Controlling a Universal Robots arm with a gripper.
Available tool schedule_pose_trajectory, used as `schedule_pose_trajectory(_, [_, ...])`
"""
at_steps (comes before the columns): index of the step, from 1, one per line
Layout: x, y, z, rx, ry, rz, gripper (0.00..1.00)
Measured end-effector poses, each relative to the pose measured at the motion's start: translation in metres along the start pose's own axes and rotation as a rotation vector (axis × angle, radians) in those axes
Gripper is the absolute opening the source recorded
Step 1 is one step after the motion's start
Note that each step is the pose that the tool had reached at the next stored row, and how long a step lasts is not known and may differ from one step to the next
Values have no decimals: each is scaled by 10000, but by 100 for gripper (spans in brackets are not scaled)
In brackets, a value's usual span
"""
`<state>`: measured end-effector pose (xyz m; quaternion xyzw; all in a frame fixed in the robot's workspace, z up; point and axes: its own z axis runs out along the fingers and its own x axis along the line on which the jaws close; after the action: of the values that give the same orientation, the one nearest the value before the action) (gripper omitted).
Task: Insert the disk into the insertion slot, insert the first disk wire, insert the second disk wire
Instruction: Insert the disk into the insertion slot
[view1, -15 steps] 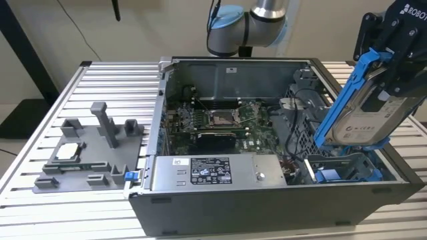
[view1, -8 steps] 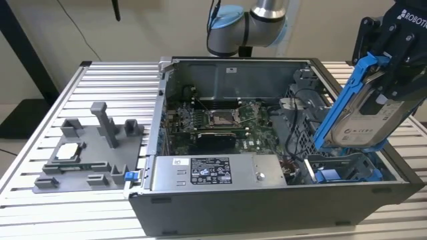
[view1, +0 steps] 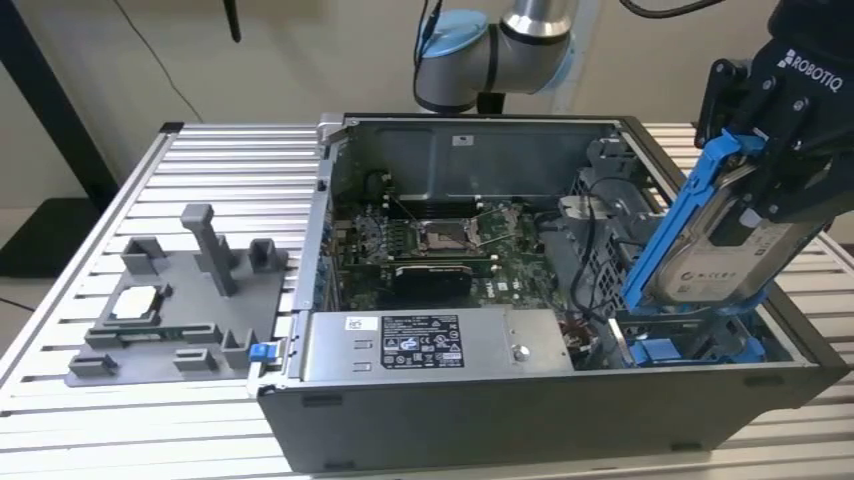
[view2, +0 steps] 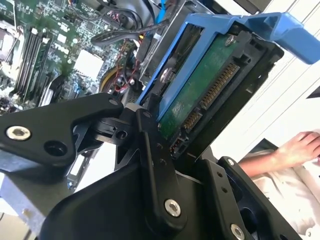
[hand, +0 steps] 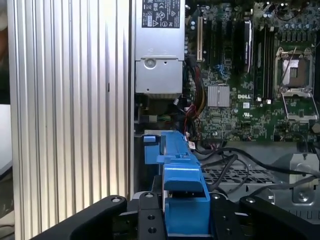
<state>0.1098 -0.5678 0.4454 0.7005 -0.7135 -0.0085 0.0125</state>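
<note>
Disk hangs tilted over the computer case, gripped by the pincer closed on its sides.

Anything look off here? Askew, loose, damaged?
The disk is askew: clamped in the end effector, it leans steeply over the computer case at the exterior view's right. A person's hand lies nearby in the second wrist view. No damage visible.

We saw the gripper clamped on the disk, which hung tilted beneath it. Just below the disk sat a second blue carrier inside the open computer case, near the claw.
</note>
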Motion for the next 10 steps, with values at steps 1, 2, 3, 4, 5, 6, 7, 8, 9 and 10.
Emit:
schedule_pose_trajectory(1, [0,-2,18,7,0,0,0])
schedule_pose_trajectory(2, [-1,-7,36,9,-3,-2,0])
schedule_pose_trajectory(3, [-1,-16,53,10,-7,-3,0])
schedule_pose_trajectory(4, [-1,-28,68,10,-7,-2,0])
schedule_pose_trajectory(5, [-1,-38,81,10,-9,-1,0])
schedule_pose_trajectory(6, [-1,-47,97,10,-9,-2,0])
schedule_pose_trajectory(7, [-2,-55,113,11,-11,-2,0])
schedule_pose_trajectory(8, [-2,-62,128,11,-13,-2,0])
schedule_pose_trajectory(9, [-2,-68,144,12,-14,-1,0])
schedule_pose_trajectory(10, [-2,-73,158,12,-15,-1,0])
